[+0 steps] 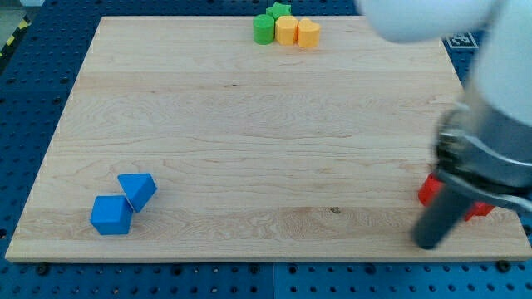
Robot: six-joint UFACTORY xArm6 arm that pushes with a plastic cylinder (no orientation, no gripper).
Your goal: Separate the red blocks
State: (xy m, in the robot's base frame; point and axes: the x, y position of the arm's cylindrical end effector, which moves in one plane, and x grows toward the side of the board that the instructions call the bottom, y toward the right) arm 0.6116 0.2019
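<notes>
So the only view here is the one camera looking down at the worktop (249, 124), a pale wooden board with visible grain sitting on a blue perforated base (37, 33).

The tool is just a straight dark rod, blurry in this shot, coming down from the bulky grey and white arm (490, 100) at the view's right. There's nothing on it to open or shut and it isn't holding anything. My tip (428, 243) sits near the bottom right corner of the board. Just up and to the right of it are the red blocks (431, 190). The rod and arm cover most of them, so I can only see a red bit poking out on the left side of the rod and another red bit on its right, lower down. Can't make out their shapes, or whether they touch each other. The rod crosses in front of them, but I can't tell if the tip itself is actually touching red.

Far off to the left of the tip, near the bottom left corner, there's a blue cube (110, 215) and a blue wedge-like block (138, 189), touching at a corner. Matte, plastic-looking.

Way up and left of the tip, at the top edge, a tight cluster: green cylinder (263, 30), green star (278, 11) behind it, then a yellow block (287, 31) and an orange-yellow block (308, 34), all side by side and touching.
</notes>
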